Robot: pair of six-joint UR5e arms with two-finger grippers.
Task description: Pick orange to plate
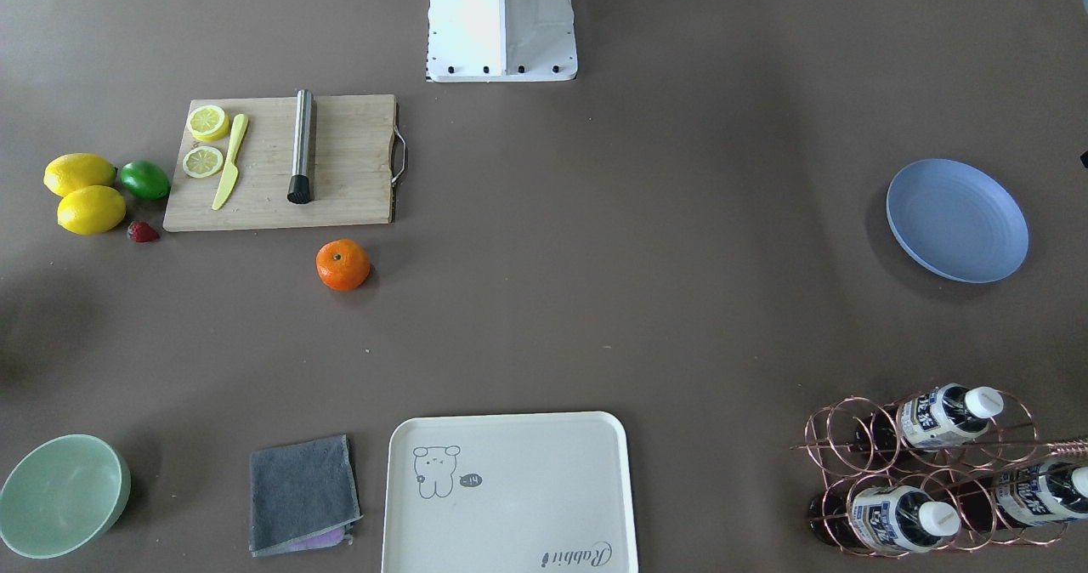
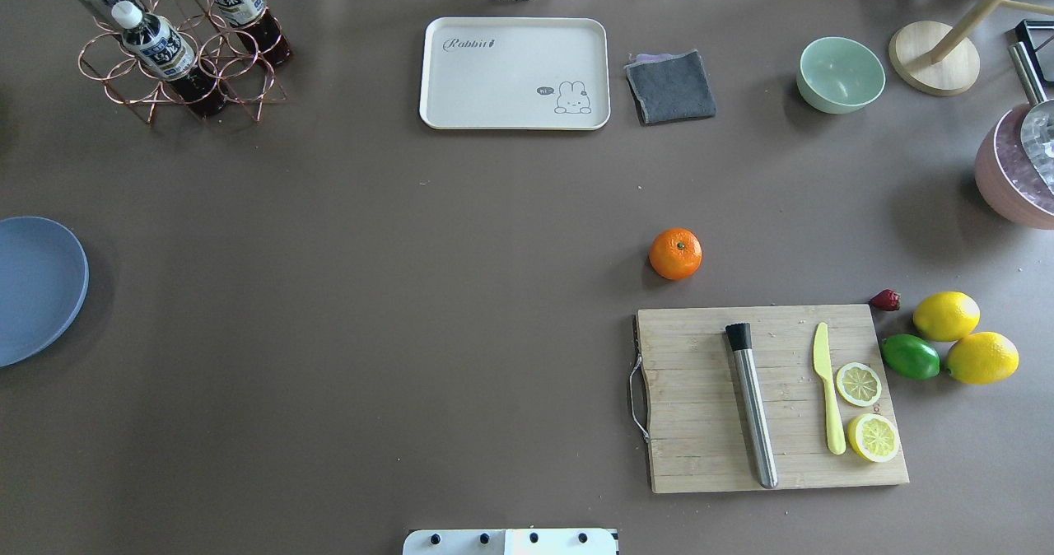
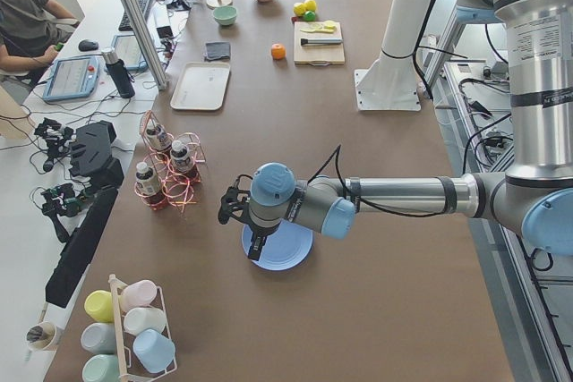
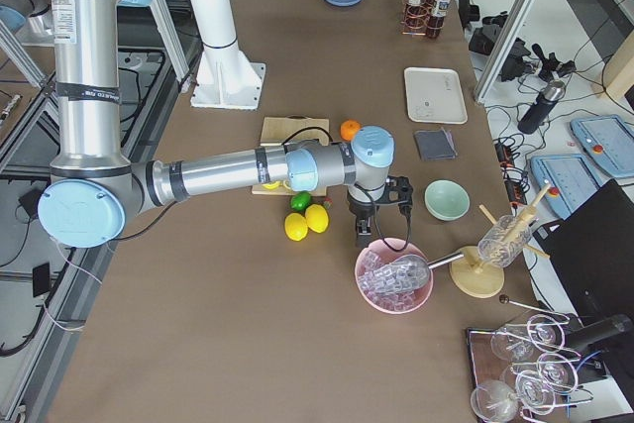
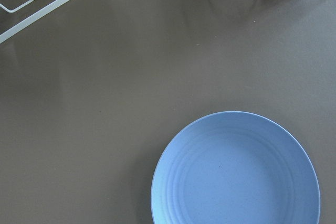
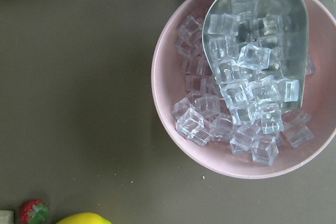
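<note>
Two arms reach over opposite ends of the bench (image 1: 646, 301), and each gripper shows only in a side view. The left gripper (image 3: 254, 250) hangs above the plate (image 1: 956, 220), which lies flat at the robot's left end of the bench. Whether its jaws are apart or together, I cannot tell. The right gripper (image 4: 363, 233) hangs by the rim of a pink bowl (image 6: 160, 72) at the other end, and its jaws are likewise impossible to judge. That bowl holds ice cubes and a metal scoop (image 6: 297, 35).

The orange (image 1: 342, 264) sits alone on the bench with its stem dot up. It is near the board (image 1: 348, 173), off the edge turned away from the robot, touching nothing and well apart from the plate.

On the board lie a steel rod (image 1: 302, 144), a yellow knife (image 1: 229, 163) and two lemon slices (image 1: 206, 141). Beside the board, on the side away from the plate, are two lemons (image 1: 79, 173) touching a lime (image 1: 144, 179), with a strawberry (image 1: 143, 232) near them.

Along the bench's far edge from the robot stand a green bowl (image 1: 59, 495), a folded grey cloth (image 1: 302, 492), a cream tray (image 1: 510, 488) and a copper wire rack (image 1: 850, 437) holding bottles.
</note>
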